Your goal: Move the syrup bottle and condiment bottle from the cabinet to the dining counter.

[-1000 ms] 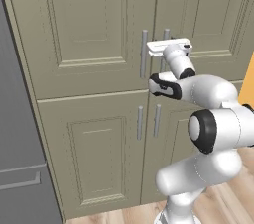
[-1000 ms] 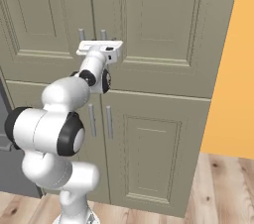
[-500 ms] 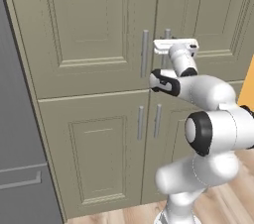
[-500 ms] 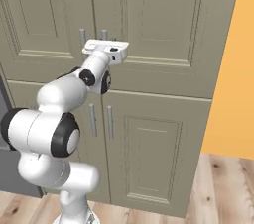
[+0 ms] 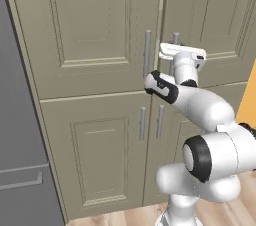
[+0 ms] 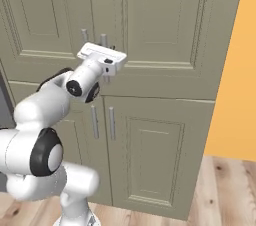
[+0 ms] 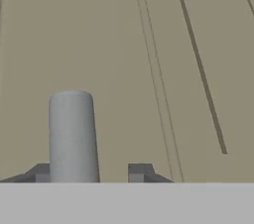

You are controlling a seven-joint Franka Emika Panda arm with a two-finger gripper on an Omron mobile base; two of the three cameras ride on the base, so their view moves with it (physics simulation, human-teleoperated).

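Observation:
The cabinet is a tall beige-olive panelled unit, and its doors look shut except the upper right one, which stands slightly open. The syrup bottle, the condiment bottle and the dining counter are out of view. My gripper is pressed up to the upper right door at its silver bar handle. In the hand view that handle stands between the two dark fingertips of the gripper, closer to the left one. The jaws are still open around it.
The upper left door's handle stands just left of my hand. Two lower doors with their own handles sit below. A grey fridge borders the cabinet on the left, an orange wall on the right. Wooden floor lies below.
The hand has shifted a little to the right along the door, and its jaws are still open around the right door's handle.

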